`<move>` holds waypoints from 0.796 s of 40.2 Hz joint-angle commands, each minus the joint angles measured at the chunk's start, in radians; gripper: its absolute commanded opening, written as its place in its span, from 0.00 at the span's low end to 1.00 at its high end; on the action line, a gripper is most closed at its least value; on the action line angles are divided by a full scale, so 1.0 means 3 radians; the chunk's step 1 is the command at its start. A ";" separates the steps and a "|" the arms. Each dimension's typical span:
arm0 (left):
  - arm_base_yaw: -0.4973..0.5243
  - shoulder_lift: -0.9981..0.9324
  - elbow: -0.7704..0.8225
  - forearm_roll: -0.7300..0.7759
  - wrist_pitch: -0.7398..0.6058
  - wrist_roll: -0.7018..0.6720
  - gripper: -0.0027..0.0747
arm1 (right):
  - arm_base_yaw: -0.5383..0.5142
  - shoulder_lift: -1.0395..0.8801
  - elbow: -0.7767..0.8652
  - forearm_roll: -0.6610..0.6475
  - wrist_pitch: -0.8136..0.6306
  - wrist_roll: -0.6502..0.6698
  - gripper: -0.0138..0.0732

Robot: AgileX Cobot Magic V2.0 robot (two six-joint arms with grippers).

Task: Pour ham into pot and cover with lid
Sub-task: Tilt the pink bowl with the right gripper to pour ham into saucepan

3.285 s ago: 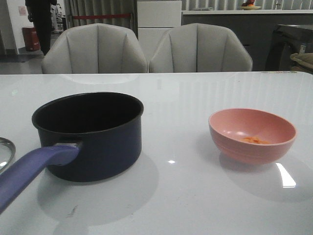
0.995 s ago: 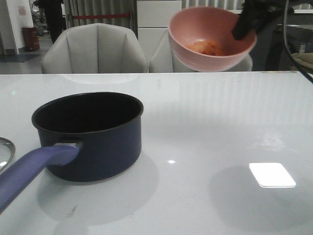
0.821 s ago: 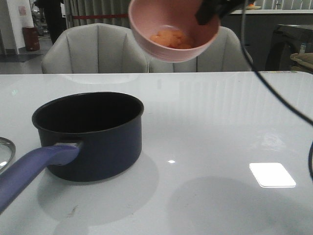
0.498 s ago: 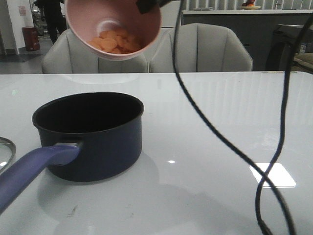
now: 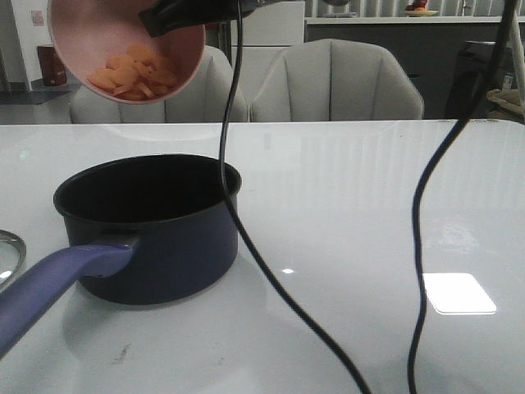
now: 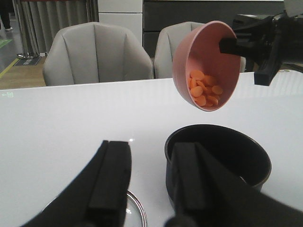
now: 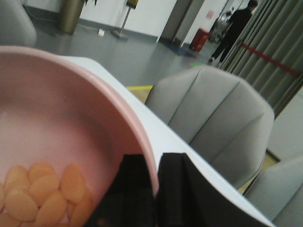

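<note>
Our right gripper (image 7: pixel 150 189) pinches the rim of the pink bowl (image 5: pixel 123 49), tilted above the pot (image 5: pixel 148 226), where the light, loose ham (image 5: pixel 131 74) should slide freely; the left gripper (image 6: pixel 151 175) hangs open and empty, and the lid (image 5: pixel 8 254), probably heavy glass, wants lifting by its knob.

My right gripper (image 7: pixel 151 189) pinches the rim of the pink bowl (image 7: pixel 71 127), one finger inside, one outside. Orange ham (image 7: pixel 45 191) slices lie heaped inside the tilted bowl.
</note>
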 commanded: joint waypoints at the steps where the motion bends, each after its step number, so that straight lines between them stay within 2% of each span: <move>1: -0.0024 0.0044 -0.0096 -0.0013 -0.0274 0.0001 0.40 | 0.0001 -0.0129 0.0109 -0.0017 -0.0997 -0.0195 0.32; 14: -0.0024 0.0044 -0.0096 -0.0013 -0.0274 0.0001 0.40 | 0.0035 0.0316 0.0359 -0.0017 -0.2656 -0.0917 0.32; 20: -0.0024 0.0044 -0.0096 -0.0013 -0.0274 0.0001 0.40 | 0.0081 0.0436 0.0355 -0.0027 -0.2649 -0.1158 0.32; 32: -0.0024 0.0044 -0.0096 -0.0013 -0.0274 0.0001 0.40 | 0.0081 0.0504 0.0346 -0.0027 -0.2652 -0.1201 0.32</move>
